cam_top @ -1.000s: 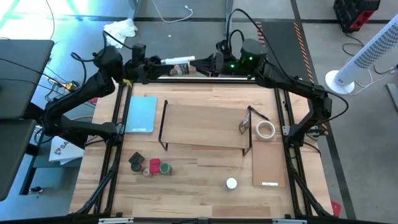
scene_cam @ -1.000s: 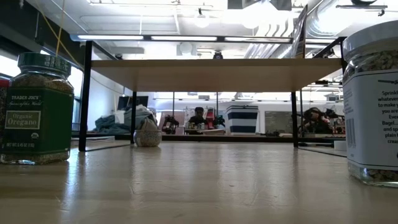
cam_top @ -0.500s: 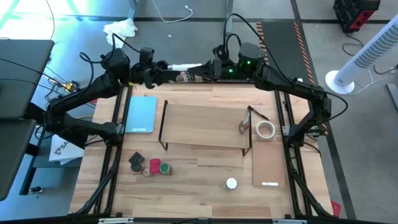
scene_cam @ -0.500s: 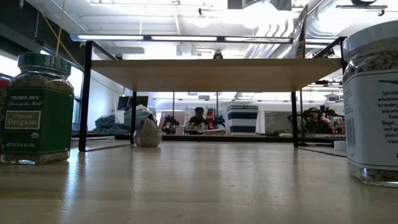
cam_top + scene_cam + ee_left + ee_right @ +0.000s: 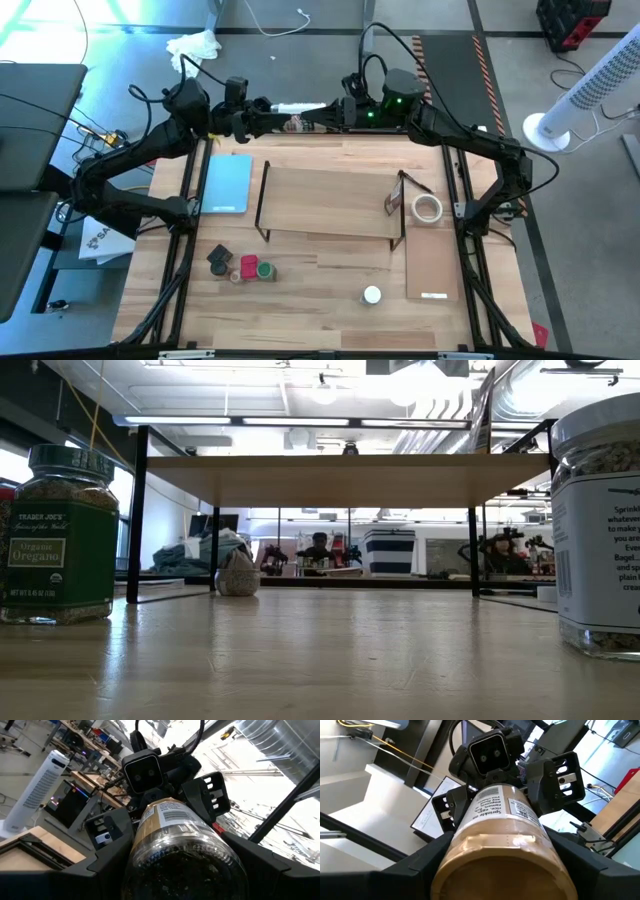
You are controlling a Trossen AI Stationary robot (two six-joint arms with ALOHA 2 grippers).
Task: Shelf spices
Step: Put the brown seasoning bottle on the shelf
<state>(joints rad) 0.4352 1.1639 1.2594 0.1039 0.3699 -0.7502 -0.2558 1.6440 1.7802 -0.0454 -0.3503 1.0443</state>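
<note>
Both arms reach level toward each other past the surface's (image 5: 330, 250) far edge. The left fingers (image 5: 268, 108) and right fingers (image 5: 327, 113) each clamp one end of a jar (image 5: 293, 123), lying sideways between them.

low view: white-lid jar (image 5: 598, 525) cut off | oregano jar (image 5: 58, 535) partly cropped

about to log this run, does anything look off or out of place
One spice jar hangs sideways in the air at the table's far edge, clamped between the left gripper and right gripper at once. The shelf top carries no jars; others sit on the table.
</note>
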